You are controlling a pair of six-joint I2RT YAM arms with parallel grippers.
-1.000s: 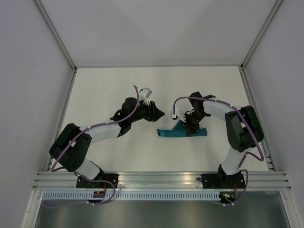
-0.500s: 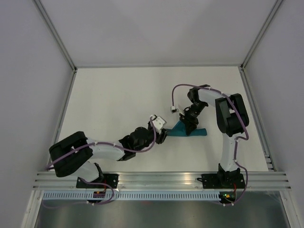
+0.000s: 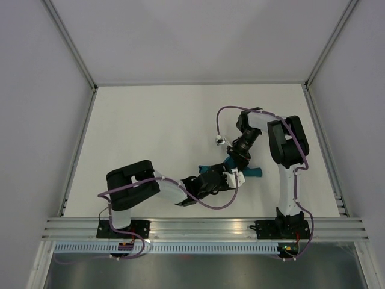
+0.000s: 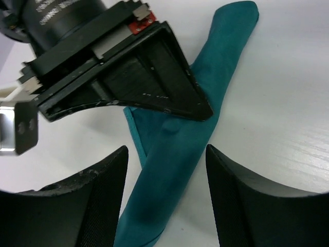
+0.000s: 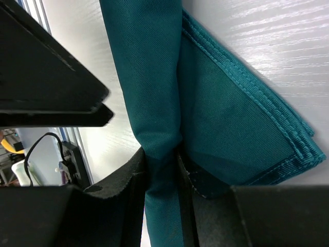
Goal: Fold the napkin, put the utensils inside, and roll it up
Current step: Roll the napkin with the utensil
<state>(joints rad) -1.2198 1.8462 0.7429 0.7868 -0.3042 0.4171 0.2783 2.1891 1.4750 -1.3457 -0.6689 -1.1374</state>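
Observation:
The napkin [image 4: 205, 82] lies rolled into a slim teal tube on the white table, with a loose folded corner [image 5: 247, 128] sticking out sideways. My right gripper [image 5: 162, 170] is shut on the roll, pinching it tight between its pads. My left gripper [image 4: 165, 149] is open and straddles the lower part of the roll, with a fingertip on either side and clear of the cloth. From above, both grippers [image 3: 233, 176] [image 3: 236, 158] meet over the roll, and only its ends [image 3: 255, 173] show. The utensils are hidden.
The white table [image 3: 150, 120] is walled in by grey panels on three sides. An aluminium rail [image 3: 204, 227] with both arm bases runs along the near edge. Purple cables loop off each arm.
The left arm has swung from the table's left over to the roll, and its jaws have widened around it. The right gripper has kept its pinch on the napkin.

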